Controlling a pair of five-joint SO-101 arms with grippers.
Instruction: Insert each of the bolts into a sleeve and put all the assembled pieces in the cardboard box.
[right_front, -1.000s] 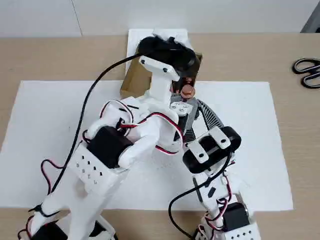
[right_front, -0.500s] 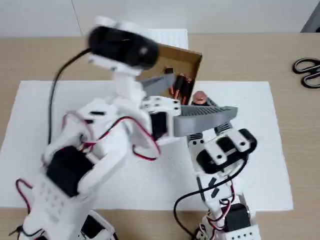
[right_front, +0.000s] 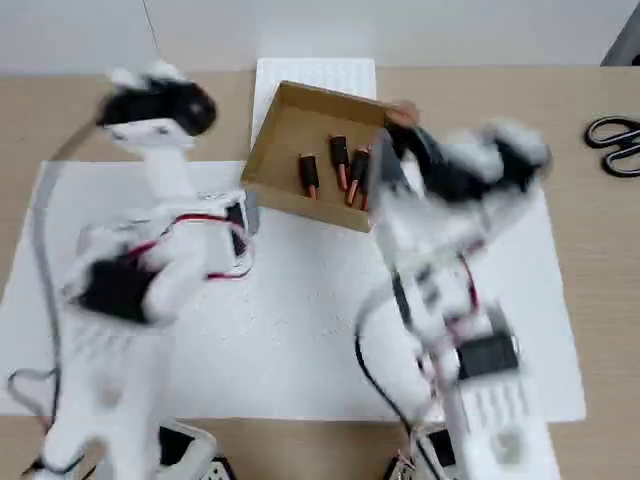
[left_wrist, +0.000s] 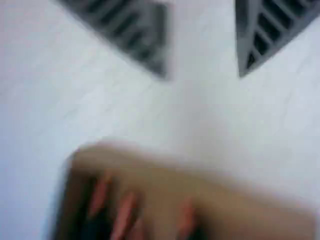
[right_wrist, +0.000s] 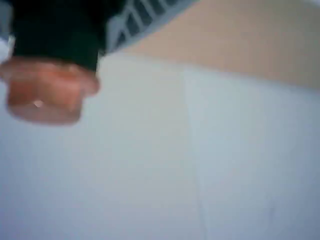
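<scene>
sheet: a white paper sheet lies on the tabletop under both arms.
left hand: released. Its two grey fingers stand apart with nothing between them, over the sheet, just beside the near-left side of the cardboard box.
right hand: clenched on a bolt-and-sleeve piece, black sleeve in the grip and copper bolt head sticking out. The high view puts it at the far-right corner of the box. The arm is blurred, so I cannot tell whether the piece hangs inside the rim or just outside it.
step in hand (my reading): drop-off of the held piece.
cardboard box: open, set askew at the far edge of the sheet. The assembled pieces lie on its floor toward the right wall, three or four of them; the left half of the floor is bare.
doing it well (judgement): bring the piece clear over the rim and toward the bare floor. Go low before letting go, so the bolt does not slide out of its sleeve or knock the others. Keep the left hand clear of the box.
scissors: on the bare tabletop at the far right, well apart from the work.
</scene>
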